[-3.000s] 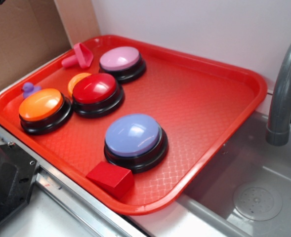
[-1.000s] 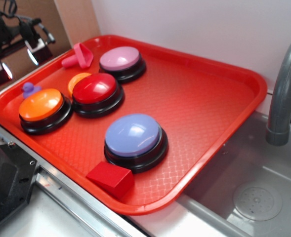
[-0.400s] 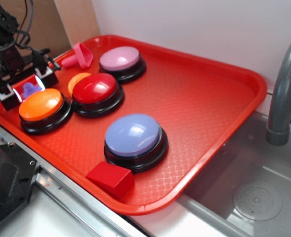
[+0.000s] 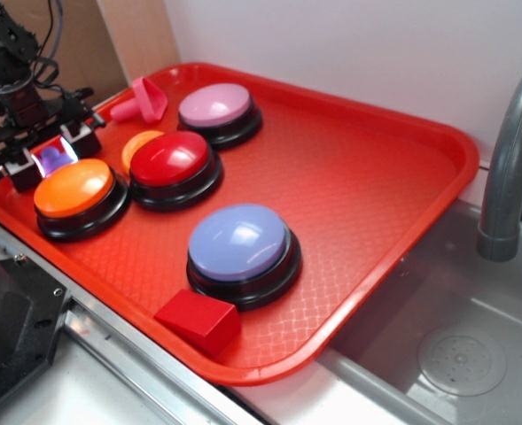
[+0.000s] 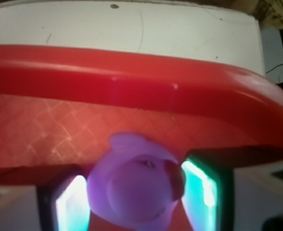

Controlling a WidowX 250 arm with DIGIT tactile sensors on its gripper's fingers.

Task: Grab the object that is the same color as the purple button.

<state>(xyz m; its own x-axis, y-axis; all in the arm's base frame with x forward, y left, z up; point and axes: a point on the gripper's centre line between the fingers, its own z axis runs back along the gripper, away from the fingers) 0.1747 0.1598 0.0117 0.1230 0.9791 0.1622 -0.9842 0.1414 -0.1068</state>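
Note:
The object [image 5: 136, 185], a small lavender knobbed piece, lies on the red tray [image 4: 376, 177] near its left rim. In the wrist view it fills the space between my two fingers, whose pads [image 5: 71, 207] sit close on either side; I cannot tell if they touch it. My gripper [image 4: 53, 155] is lowered over that spot and stands open, straddling the piece, which shows in the exterior view only as a purple patch between the fingers. The purple button [image 4: 239, 241], a bluish-lavender dome on a black base, sits near the tray's front, far from the gripper.
An orange button [image 4: 74, 188] sits just right of my gripper, with a red button [image 4: 170, 159] and a small orange piece [image 4: 138, 142] beyond. A pink-mauve button [image 4: 214, 104] and a pink scoop [image 4: 145, 99] lie farther back. A red block [image 4: 198, 319] is in front. Faucet [image 4: 509, 168] and sink [image 4: 455, 354] are right.
My gripper came in from the upper left and dropped onto the tray around the lavender piece. In the last half second it only shifted slightly. Nothing else moved.

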